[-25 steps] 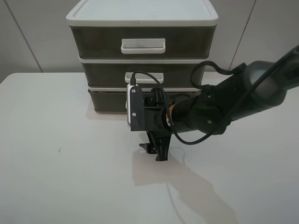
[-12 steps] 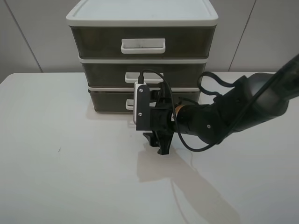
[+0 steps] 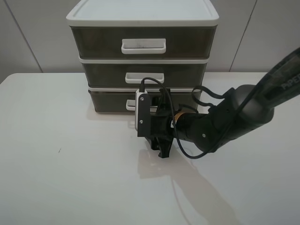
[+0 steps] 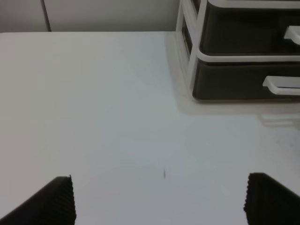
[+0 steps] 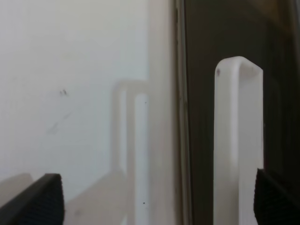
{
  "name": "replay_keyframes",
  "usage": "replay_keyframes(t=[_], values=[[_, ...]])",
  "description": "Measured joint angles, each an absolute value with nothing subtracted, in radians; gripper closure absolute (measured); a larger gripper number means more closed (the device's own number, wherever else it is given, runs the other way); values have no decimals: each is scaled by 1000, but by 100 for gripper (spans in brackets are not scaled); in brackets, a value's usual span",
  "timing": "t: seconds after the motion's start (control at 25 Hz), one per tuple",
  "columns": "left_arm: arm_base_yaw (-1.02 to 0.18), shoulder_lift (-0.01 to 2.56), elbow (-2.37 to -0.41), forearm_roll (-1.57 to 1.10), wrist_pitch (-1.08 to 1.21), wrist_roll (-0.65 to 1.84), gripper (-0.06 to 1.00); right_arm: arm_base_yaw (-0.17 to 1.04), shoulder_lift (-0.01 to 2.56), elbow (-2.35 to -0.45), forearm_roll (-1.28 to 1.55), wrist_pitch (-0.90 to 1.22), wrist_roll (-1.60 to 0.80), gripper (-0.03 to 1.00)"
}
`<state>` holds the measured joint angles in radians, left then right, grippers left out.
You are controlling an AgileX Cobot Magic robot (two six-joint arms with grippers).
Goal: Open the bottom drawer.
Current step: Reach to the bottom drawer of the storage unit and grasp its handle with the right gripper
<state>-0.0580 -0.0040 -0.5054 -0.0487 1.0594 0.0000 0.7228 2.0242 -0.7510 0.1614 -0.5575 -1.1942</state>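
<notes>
1. The right gripper (image 3: pixel 161 126) is low over the counter (image 3: pixel 56 178), right in front of the drawer unit (image 3: pixel 142 65). Its jaws are spread wide and grasp nothing.
2. In the right wrist view, the white handle (image 5: pixel 236 140) of the bottom drawer (image 3: pixel 110 101) lies in the gap between the two dark fingertips (image 5: pixel 35 199), nearer one of them. No contact with either shows.
3. The left gripper (image 4: pixel 161 201) hangs over bare counter, well apart from the unit. Its jaws are also released, wide apart, with nothing between them.
4. The bottom drawer is the lowest of three in the white-framed unit, next to the counter surface. Its front sits flush with the frame, so it is closed.
5. The middle drawer (image 3: pixel 105 75) and the taller top drawer (image 3: pixel 93 43) under the white lid (image 3: pixel 140 11) are likewise closed.
6. The drawer fronts are dark and only faintly translucent, so whether anything lies inside any drawer cannot be told.
</notes>
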Motion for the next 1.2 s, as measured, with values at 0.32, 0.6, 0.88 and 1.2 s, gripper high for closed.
replay_keyframes(t=[0.32,0.6,0.88,1.2], values=[[-58,-4,-505,-49,1059,0,20,723,2060,-751,162,-607,-1195,17],[-58,-4,-505,-49,1059,0,20,723,2078,-774,160,-598,-1196,17],[-58,-4,-505,-49,1059,0,20,723,2078,-778,160,-599,-1196,33],[-58,-4,-505,-49,1059,0,20,716,2077,-787,163,-634,-1197,66]])
